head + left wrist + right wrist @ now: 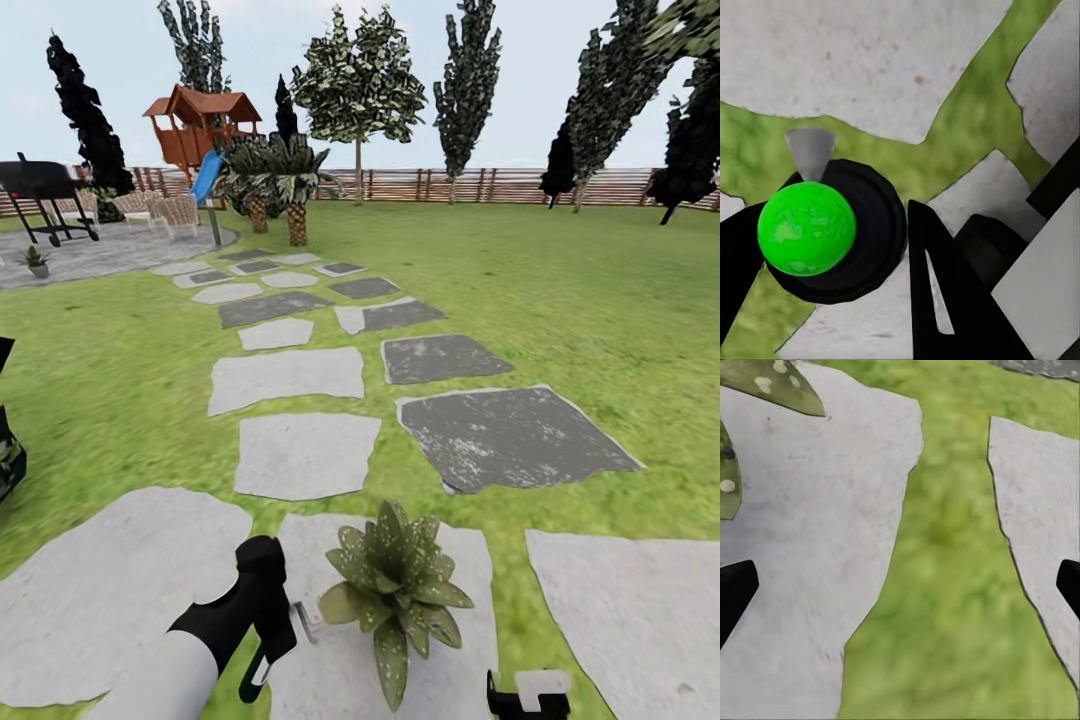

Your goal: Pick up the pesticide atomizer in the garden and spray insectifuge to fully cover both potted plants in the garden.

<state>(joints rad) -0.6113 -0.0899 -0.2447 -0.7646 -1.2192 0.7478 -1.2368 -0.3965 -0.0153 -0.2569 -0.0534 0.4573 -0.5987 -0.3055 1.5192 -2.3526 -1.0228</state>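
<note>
A potted plant (395, 590) stands on a pale stepping stone just in front of me, its pointed green leaves dotted with whitish insectifuge specks (420, 560). My left gripper (272, 640) hangs just left of it, shut on the pesticide atomizer, whose whitish head (306, 618) points at the leaves. The left wrist view shows the atomizer's (806, 229) bright green rounded body in a black ring between the dark fingers (937, 300). My right gripper (530, 695) sits low to the plant's right, its fingers (735, 592) wide open over stone and grass, with speckled leaves (776, 386) nearby. A second potted plant (36, 262) stands far off on the patio.
Grey stepping stones (300, 455) lead across the lawn toward the round patio (110, 250), which holds a black grill (45, 195) and chairs. Two palms (280, 190), a wooden playhouse (200, 125) and a slatted fence (500, 185) stand behind. A dark object (8, 445) is at the left edge.
</note>
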